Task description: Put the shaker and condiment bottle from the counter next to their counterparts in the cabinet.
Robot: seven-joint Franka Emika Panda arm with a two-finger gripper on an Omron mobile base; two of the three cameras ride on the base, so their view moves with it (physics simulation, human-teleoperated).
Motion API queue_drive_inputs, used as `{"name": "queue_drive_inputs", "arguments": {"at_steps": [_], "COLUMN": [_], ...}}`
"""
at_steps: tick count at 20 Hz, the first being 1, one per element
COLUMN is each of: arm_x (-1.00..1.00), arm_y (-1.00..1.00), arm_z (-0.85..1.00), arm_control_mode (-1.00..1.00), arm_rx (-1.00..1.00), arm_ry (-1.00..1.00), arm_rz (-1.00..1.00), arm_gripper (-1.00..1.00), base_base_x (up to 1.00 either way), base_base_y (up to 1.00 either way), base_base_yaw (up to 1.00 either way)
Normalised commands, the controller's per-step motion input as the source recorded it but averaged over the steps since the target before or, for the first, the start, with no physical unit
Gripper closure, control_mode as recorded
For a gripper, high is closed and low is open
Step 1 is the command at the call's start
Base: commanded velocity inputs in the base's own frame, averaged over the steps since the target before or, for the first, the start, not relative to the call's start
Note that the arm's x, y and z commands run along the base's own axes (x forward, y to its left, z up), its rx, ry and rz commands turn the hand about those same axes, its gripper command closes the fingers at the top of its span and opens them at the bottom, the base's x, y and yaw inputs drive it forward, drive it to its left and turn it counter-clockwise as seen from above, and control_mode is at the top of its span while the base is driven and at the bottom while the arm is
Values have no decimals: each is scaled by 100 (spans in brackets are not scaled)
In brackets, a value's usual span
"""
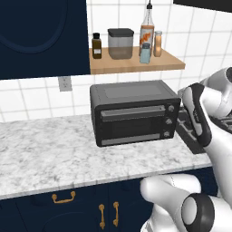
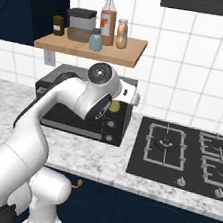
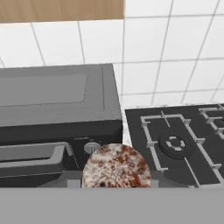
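Note:
The tan-orange shaker [image 1: 157, 43] [image 2: 122, 33] stands upright on the open light-wood cabinet shelf [image 1: 136, 66] [image 2: 87, 50]. It is to the right of the pale blue shaker [image 1: 145, 53] [image 2: 96, 40] and the tall clear orange-labelled bottle [image 1: 147, 30] [image 2: 108, 17]. My gripper [image 2: 118, 103] hangs at the toaster oven's right end, below the shelf, shut on the yellow-green condiment bottle [image 2: 114, 106]. In the hand view a round speckled end of the held bottle [image 3: 116, 169] sits at the bottom centre.
A black toaster oven [image 1: 133, 113] [image 3: 52, 100] sits on the marble counter [image 1: 50, 149] under the shelf. A black gas hob [image 2: 188, 155] [image 3: 175, 140] lies to its right. A dark brown bottle [image 1: 96, 46] and a grey canister [image 1: 120, 44] occupy the shelf's left part.

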Motion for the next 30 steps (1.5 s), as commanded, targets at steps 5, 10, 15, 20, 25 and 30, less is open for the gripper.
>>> {"name": "queue_drive_inputs", "arguments": {"at_steps": [5, 10, 15, 20, 25, 30], "arm_x": [0, 0, 0, 0, 0, 0], "arm_y": [1, 18, 24, 19, 13, 17], "arm_z": [59, 41, 35, 43, 40, 36], "arm_control_mode": [-100, -100, -100, -100, -100, -100], "arm_rx": [1, -8, -8, -1, 0, -3], "arm_ry": [0, 0, 0, 0, 0, 0], "arm_rz": [0, 0, 2, 4, 5, 2], "arm_gripper": [100, 100, 100, 100, 100, 100], "base_base_x": [0, 0, 0, 0, 0, 0], "base_base_y": [0, 0, 0, 0, 0, 0], "base_base_yaw": [0, 0, 0, 0, 0, 0]}}
